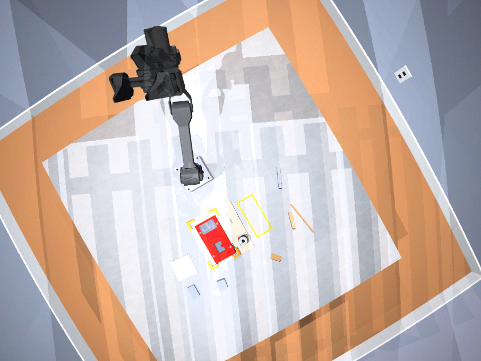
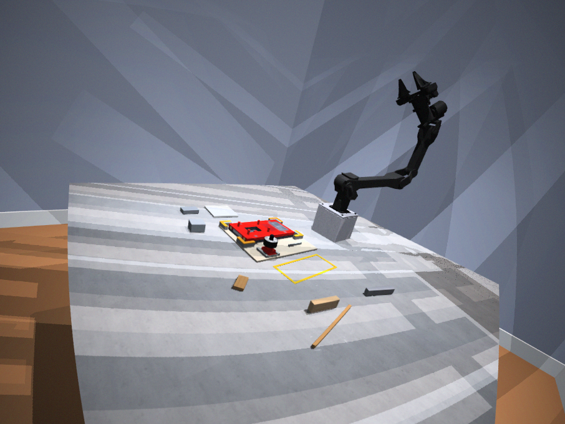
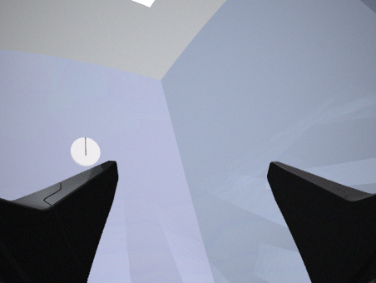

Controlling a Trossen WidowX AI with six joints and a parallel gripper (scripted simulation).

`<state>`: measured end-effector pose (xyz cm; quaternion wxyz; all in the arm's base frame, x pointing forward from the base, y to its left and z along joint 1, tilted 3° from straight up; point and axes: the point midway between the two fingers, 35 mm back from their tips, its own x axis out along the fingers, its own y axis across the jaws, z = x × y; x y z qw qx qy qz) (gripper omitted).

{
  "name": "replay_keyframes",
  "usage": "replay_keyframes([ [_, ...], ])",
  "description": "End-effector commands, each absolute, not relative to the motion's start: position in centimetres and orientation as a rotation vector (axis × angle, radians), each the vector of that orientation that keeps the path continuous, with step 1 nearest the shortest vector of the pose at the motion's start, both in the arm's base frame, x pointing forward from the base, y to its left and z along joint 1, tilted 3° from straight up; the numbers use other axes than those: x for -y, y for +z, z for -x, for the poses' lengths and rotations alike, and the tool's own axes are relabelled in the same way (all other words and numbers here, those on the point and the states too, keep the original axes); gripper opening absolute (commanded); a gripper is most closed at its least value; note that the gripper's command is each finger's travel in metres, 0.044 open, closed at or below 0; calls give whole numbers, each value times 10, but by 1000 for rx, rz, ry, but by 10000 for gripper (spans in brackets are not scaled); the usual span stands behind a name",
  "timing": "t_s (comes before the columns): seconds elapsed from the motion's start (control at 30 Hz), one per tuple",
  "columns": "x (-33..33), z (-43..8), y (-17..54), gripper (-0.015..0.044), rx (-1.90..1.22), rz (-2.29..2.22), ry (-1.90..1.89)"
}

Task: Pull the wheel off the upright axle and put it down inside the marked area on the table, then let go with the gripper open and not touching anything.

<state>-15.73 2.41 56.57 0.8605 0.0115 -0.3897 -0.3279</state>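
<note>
End effector: the end effector (image 1: 136,63) (image 2: 407,76) (image 3: 195,171) stands wide open with nothing between its fingers, raised high and pointing up and away from the bench (image 1: 272,302) (image 2: 191,328).
Wheel: the small black wheel (image 1: 243,240) (image 2: 270,243) sits on its upright axle (image 2: 272,236), above a red foot on the pale board (image 1: 233,217) (image 2: 292,250), beside the red panel (image 1: 205,237) (image 2: 246,232).
Way to the wheel: it lies far below the end effector and on the opposite side of the arm's base (image 1: 207,179) (image 2: 323,226); the wrist view does not show it.
Axis: the axle stands vertical, so the wheel should come off straight up; the fingers would need to turn from facing up to reaching its sides.
Arm: the single arm must likely swing round its base and fold down over the board.
Marked area: the yellow outline (image 1: 245,213) (image 2: 284,275) lies just beside the board, near the wheel, making the later carry short.
Progress: judged at the very start, wheel not yet gripped.
Risk: a slanted pull could bind the wheel on the axle.
</note>
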Motion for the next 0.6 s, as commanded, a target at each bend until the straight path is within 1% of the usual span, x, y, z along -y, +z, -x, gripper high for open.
replay_keyframes([
  [0.0, -23, 156, 566, 374, 813, -25, -687],
  [0.1, -11, 131, 572, 300, 749, -29, -675],
  [0.3, 16, 67, 580, 300, 585, -39, -639],
  [0.57, 38, 0, 575, 300, 401, 12, -620],
])
